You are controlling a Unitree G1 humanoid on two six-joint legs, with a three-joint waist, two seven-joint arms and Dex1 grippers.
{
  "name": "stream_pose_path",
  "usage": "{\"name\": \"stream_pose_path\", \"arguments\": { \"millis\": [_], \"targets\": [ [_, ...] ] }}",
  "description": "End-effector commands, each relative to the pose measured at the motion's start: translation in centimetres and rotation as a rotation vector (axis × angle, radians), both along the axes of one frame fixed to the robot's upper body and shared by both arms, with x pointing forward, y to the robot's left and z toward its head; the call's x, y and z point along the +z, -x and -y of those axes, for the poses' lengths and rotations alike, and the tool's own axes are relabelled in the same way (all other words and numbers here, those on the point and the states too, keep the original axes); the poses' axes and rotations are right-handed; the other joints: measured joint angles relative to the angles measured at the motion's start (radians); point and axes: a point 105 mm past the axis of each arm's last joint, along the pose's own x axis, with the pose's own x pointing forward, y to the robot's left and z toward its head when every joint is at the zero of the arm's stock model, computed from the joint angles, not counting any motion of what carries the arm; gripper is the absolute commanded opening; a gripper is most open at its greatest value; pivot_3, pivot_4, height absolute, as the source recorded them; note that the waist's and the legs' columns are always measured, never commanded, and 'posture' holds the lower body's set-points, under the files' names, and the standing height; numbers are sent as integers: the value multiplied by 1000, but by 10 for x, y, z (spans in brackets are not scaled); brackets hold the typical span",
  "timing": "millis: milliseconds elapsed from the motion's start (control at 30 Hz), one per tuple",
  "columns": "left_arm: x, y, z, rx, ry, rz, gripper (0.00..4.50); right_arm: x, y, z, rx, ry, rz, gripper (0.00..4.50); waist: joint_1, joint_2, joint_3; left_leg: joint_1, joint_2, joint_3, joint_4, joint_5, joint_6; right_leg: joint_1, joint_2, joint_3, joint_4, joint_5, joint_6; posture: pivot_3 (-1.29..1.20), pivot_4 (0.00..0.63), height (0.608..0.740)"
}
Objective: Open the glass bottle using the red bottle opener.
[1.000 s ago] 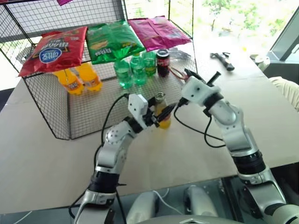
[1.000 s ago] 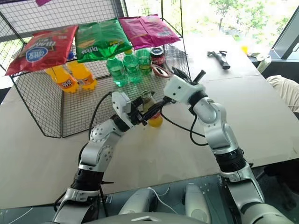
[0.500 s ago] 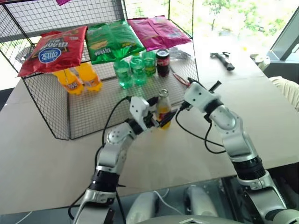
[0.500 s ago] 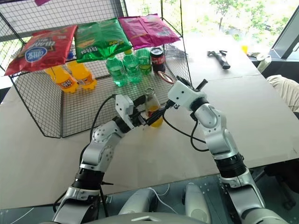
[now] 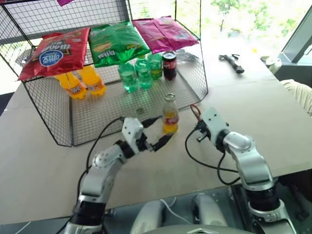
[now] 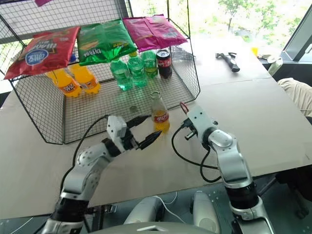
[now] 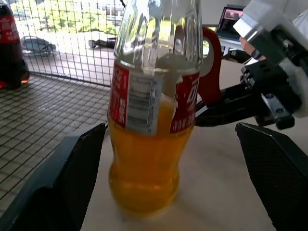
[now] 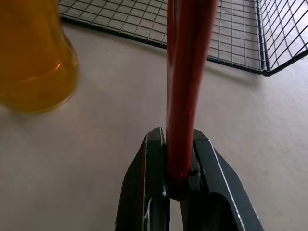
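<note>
The glass bottle [image 5: 169,116] of orange drink stands upright on the table, just in front of the wire rack. My left gripper [image 5: 165,127] is open, a black finger [image 7: 72,183] on either side of the bottle [image 7: 154,120] and neither touching it. My right gripper [image 8: 180,149] is shut on the handle of the red bottle opener [image 8: 185,72]. It sits low over the table to the right of the bottle, with the opener [image 5: 194,109] pointing up and away. A small round metal disc [image 6: 133,108] lies on the rack's mesh floor.
The wire rack [image 5: 58,122] holds green bottles [image 5: 137,73], orange bottles [image 5: 82,82] and a dark bottle [image 5: 169,64], with snack bags [image 5: 117,41] on top. A black tool [image 5: 233,62] lies far right. Beige fabric [image 5: 298,95] shows at the right edge.
My left gripper has opened, let go of the bottle and drawn back toward me. My right gripper has dropped from the bottle's top to the table beside it, still holding the opener.
</note>
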Motion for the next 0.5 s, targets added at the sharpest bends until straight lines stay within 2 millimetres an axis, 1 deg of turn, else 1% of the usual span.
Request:
{"name": "stream_pose_path", "arguments": {
  "millis": [33, 67, 100, 133, 200, 233, 267, 433, 500],
  "targets": [
    [10, 10, -4, -8, -3, 31, 4500, 13, 8, 0, 21, -60, -6, 1547, 1, 0, 0, 0, 0, -1, 0, 0, 0, 0, 0, -1, 0, 0, 0, 0, 150, 740],
    [6, 13, -9, 6, -14, 12, 4500, 12, 10, 3, 25, -75, -24, 2065, 1, 0, 0, 0, 0, -1, 0, 0, 0, 0, 0, -1, 0, 0, 0, 0, 150, 740],
    [-1, 17, -17, 26, -42, -17, 4500, 13, 15, 10, 29, -103, -50, 2424, 1, 0, 0, 0, 0, -1, 0, 0, 0, 0, 0, -1, 0, 0, 0, 0, 150, 740],
    [-5, 20, -24, 48, -60, -38, 4500, 14, 18, 17, 25, -111, -57, 2975, 1, 0, 0, 0, 0, -1, 0, 0, 0, 0, 0, -1, 0, 0, 0, 0, 150, 740],
    [-10, 25, -35, 91, -79, -67, 4500, 18, 20, 34, 9, -105, -39, 3672, 1, 1, 1, 0, 0, -1, -1, 0, 0, 0, 0, -1, -1, 0, 0, 0, 150, 740],
    [-10, 27, -39, 104, -83, -77, 4500, 20, 20, 41, -3, -101, -24, 4203, 2, 1, 1, 0, 0, -1, -1, -1, 1, 0, 0, -1, -2, 0, 0, 0, 150, 740],
    [-11, 29, -43, 117, -91, -85, 4500, 21, 20, 48, -13, -99, -16, 4436, 3, 0, 1, 0, -1, -1, -1, -1, 1, 0, 0, -1, -2, 0, 0, 0, 150, 740],
    [-16, 50, -66, 210, -127, -135, 4500, 29, 23, 83, -48, -68, 74, 4436, 2, 1, 2, -1, 0, -1, -1, -1, 1, 0, -1, -1, -3, 0, 0, 0, 150, 740],
    [-19, 56, -74, 247, -152, -147, 4500, 30, 28, 89, -20, -96, 131, 4436, 1, 0, 2, -1, 1, -1, -1, -1, 1, 0, -1, -1, -3, 0, 1, 0, 150, 740]
  ]
}}
